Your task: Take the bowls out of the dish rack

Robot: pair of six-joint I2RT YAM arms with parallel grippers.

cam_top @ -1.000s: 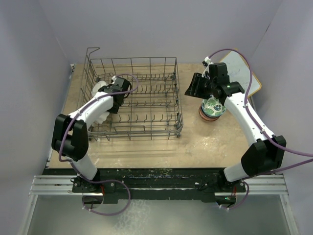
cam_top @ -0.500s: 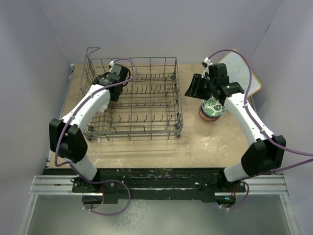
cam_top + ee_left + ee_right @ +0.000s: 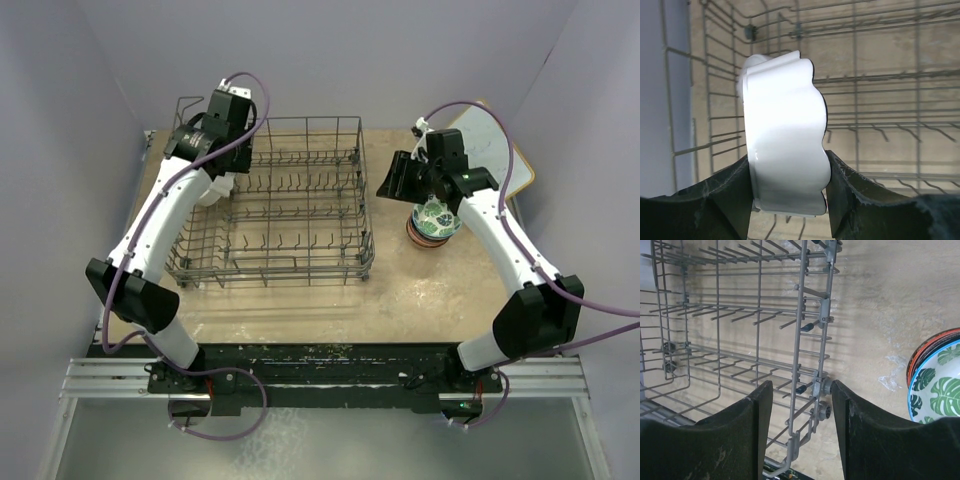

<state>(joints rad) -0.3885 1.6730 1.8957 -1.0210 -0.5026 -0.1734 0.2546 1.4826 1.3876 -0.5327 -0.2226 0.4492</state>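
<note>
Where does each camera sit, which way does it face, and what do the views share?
Top external: above and behind the robot, looking down on the dish rack, left arm and right arm.
Left wrist: on the left arm, looking past the left tool, shut on a white scalloped bowl, rack wires behind.
Right wrist: on the right arm, looking down past the open right tool at the rack's side and a leaf-patterned bowl.
Shared: the rack in all three; the leaf-patterned bowl in top and right wrist views.
</note>
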